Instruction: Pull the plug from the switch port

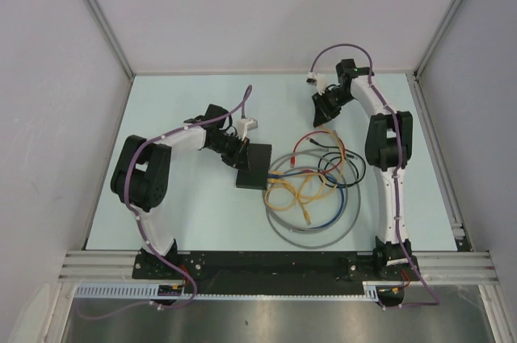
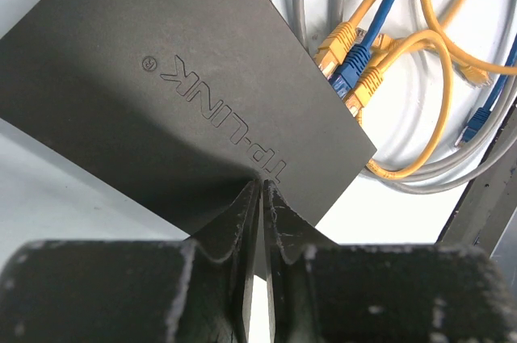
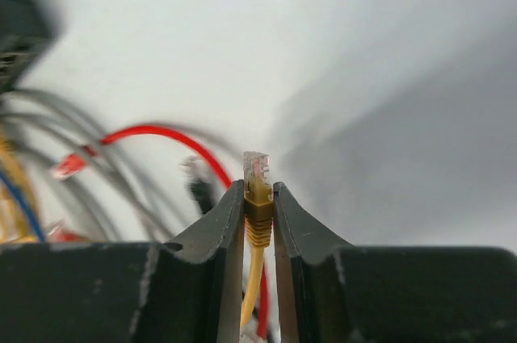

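Observation:
The switch point(image 1: 253, 166) is a flat black box lying mid-table; in the left wrist view point(image 2: 186, 85) its top reads TP-LINK. Two yellow plugs point(image 2: 334, 43) and a blue plug point(image 2: 350, 73) sit in its sockets on the right edge. My left gripper point(image 1: 239, 156) is shut, and its fingertips point(image 2: 260, 188) rest on the switch's top near a corner. My right gripper point(image 1: 321, 119) is up and away at the back right. It is shut point(image 3: 258, 194) on a yellow plug point(image 3: 258, 198) that is free of the switch, clear tip up, its cable hanging below.
A tangle of grey point(image 1: 317, 226), yellow point(image 1: 308, 191), blue and black cables lies right of the switch. A red cable point(image 3: 153, 130) and a loose black plug point(image 3: 198, 188) lie below my right gripper. Frame posts and walls ring the table.

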`<act>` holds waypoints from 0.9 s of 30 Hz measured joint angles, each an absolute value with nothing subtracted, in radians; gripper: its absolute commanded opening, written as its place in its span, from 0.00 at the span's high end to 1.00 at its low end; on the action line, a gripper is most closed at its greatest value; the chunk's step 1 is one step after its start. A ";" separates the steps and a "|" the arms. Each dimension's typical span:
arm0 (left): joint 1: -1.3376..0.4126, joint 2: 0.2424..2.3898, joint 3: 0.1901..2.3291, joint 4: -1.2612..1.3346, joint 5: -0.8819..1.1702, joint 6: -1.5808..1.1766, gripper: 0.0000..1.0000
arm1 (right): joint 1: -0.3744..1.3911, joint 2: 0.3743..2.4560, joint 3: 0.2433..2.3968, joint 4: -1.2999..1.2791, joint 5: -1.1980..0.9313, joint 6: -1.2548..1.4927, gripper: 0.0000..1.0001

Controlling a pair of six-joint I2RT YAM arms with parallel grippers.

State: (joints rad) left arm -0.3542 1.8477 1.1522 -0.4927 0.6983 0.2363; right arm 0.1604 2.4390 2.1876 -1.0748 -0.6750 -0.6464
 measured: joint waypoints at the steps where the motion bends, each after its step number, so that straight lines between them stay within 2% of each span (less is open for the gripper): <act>1: -0.354 1.848 1.152 -0.493 0.699 0.236 0.86 | 0.151 2.438 2.192 -1.057 -0.650 -0.646 0.94; 5: -0.354 1.848 1.152 -0.493 0.699 0.236 0.86 | 0.147 2.438 2.198 -0.976 -0.524 -0.635 0.89; 9: -0.354 1.850 1.154 -0.494 0.700 0.236 0.83 | 0.156 2.438 2.198 -0.888 -0.379 -0.592 0.63; 15: -0.354 1.865 1.192 -0.517 0.694 0.236 0.68 | 0.176 2.431 2.197 -0.825 -0.272 -0.538 0.36; 21: -0.347 1.864 1.277 -0.578 0.637 0.237 0.59 | 0.176 2.368 2.206 -0.841 -0.356 -0.449 0.34; 27: -0.308 1.734 1.304 -0.607 0.614 0.236 0.58 | 0.197 2.269 2.207 -0.860 -0.491 -0.350 0.36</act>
State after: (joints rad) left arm -0.3084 1.7336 1.3041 -0.6071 0.6140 0.2359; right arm 0.1974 2.2692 2.2074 -0.8604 -0.4908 -0.3504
